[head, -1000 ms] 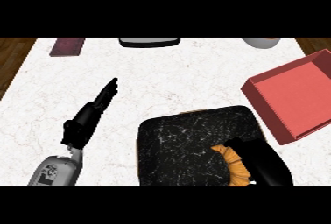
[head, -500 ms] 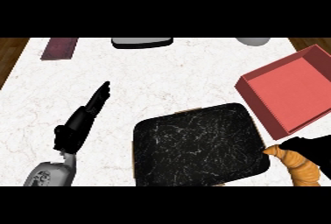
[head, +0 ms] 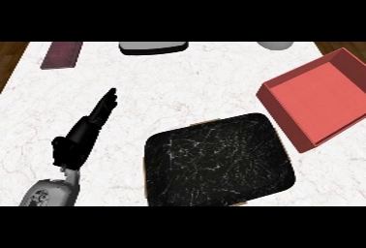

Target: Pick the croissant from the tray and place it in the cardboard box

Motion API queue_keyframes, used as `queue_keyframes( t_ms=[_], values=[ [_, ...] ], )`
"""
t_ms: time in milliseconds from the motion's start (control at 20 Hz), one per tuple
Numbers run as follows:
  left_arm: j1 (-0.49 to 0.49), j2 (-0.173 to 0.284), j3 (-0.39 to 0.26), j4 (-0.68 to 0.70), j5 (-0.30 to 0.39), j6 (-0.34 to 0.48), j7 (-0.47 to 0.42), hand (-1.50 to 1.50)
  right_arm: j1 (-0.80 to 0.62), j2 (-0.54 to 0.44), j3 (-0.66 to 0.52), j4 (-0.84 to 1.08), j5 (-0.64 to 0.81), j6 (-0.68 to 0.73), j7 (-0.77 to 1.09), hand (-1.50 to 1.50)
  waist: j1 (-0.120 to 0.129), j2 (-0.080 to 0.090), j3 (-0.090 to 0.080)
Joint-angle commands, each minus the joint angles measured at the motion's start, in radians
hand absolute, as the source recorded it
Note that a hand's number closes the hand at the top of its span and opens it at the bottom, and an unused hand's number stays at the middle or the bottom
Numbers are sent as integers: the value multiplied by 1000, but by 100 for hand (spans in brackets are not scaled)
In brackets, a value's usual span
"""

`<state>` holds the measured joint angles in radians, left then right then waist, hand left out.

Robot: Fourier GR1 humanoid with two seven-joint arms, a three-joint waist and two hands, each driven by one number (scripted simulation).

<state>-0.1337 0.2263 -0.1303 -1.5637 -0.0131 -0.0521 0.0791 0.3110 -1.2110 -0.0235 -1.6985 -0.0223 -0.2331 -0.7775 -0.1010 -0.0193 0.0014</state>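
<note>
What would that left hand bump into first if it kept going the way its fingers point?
Probably nothing soon: the left hand points up and slightly right over bare counter. Farthest along that line sits the dark dish at the far edge, though it might pass just left.

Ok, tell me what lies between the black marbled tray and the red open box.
Head view: only a narrow strip of bare white marble counter separates the black marbled tray from the red open box.

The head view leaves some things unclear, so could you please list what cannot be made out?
- Croissant and right hand: neither shows.
- Red box: its right part is cut off by the view's edge.
- Grey object and dark object: cut off at the counter's far edge, so unidentifiable.
</note>
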Motion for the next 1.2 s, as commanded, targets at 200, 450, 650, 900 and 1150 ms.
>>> queue_keyframes(
  t_ms=[200, 450, 650, 900, 1150],
  values=[
    [-5, -24, -40, -12, -35, 0, 4, 0, 137, -55, -368, 252, -265, 275, -184, 150, 56, 11, -2],
    [-90, -26, -8, 14, -11, -36, 35, 0, 51, -113, -464, 362, -279, 431, -122, 150, 89, 18, -2],
    [-45, -40, -23, -7, -21, -56, -4, 0, -33, -81, -452, 344, -253, 472, -21, 150, 100, 19, -2],
    [-36, -49, -15, 48, -38, -70, -41, 0, -213, -49, -338, 455, -180, 498, -2, 150, 114, 22, -1],
    [-69, -88, -39, 46, -67, -53, -13, 0, -418, 12, -209, 447, -105, 407, 157, 150, 127, 25, -1]
  ],
)
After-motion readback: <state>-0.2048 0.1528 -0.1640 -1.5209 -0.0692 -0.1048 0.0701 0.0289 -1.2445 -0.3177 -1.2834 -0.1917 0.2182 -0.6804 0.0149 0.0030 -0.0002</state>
